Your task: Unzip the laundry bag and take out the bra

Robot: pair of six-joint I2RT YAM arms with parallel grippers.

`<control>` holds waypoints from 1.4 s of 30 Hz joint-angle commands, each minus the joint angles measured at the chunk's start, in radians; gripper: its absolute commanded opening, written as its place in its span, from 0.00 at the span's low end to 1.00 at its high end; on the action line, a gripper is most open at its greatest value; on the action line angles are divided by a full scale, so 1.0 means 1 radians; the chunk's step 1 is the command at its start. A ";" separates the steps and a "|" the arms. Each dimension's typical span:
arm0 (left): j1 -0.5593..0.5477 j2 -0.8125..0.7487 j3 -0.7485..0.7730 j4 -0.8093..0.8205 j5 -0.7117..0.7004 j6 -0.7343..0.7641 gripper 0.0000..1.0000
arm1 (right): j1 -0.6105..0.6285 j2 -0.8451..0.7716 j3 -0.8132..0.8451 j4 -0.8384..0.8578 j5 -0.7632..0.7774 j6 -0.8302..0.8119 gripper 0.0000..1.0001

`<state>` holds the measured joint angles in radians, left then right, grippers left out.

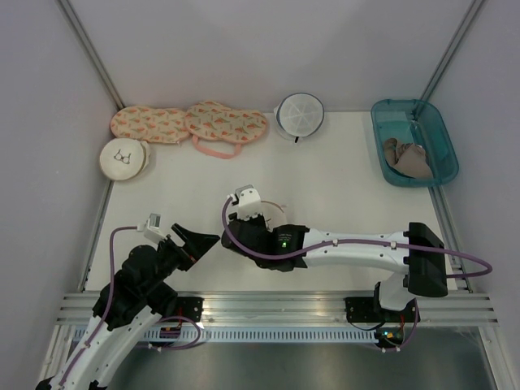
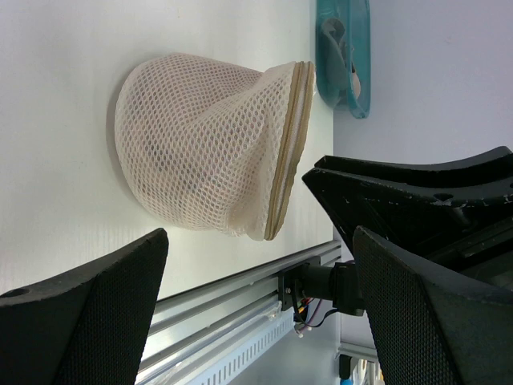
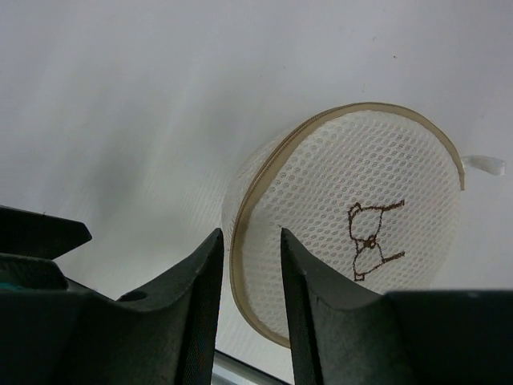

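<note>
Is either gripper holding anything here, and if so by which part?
Nothing is clearly held. The right gripper is partly open above the laundry bag, near its rim but not around it. The left gripper is open and empty.

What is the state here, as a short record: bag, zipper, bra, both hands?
laundry bag: mid-table, partly under the right hand
zipper: visible stretch looks closed
pink bra: not visible
left hand: open wide, aimed at the bag, not touching
right hand: fingers narrowly apart by the zipper rim, nothing visibly held
elsewhere: tan-grey bra in teal bin
</note>
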<state>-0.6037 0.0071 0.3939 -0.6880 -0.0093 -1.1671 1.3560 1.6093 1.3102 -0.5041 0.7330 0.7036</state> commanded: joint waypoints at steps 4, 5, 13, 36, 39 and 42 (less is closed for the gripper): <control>-0.002 -0.048 0.037 -0.008 -0.012 -0.022 0.99 | 0.008 0.027 0.030 0.012 0.015 0.005 0.36; -0.002 -0.048 0.037 -0.008 -0.012 -0.020 0.99 | 0.008 0.034 0.035 0.003 0.028 0.011 0.34; -0.002 -0.048 0.042 -0.016 -0.014 -0.019 0.99 | 0.000 0.075 0.063 -0.034 0.033 0.025 0.34; -0.002 -0.047 0.034 -0.016 -0.009 -0.019 0.99 | -0.001 -0.077 0.000 -0.152 0.155 0.082 0.00; -0.002 -0.041 0.022 0.010 0.002 -0.017 0.98 | -0.001 -0.136 -0.029 -0.221 0.206 0.129 0.00; -0.002 -0.019 0.010 0.047 0.012 -0.009 0.98 | -0.001 -0.178 -0.042 -0.353 0.268 0.218 0.01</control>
<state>-0.6037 0.0071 0.4011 -0.6983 -0.0078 -1.1671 1.3567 1.4822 1.2846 -0.7116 0.8841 0.8150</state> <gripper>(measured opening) 0.985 0.007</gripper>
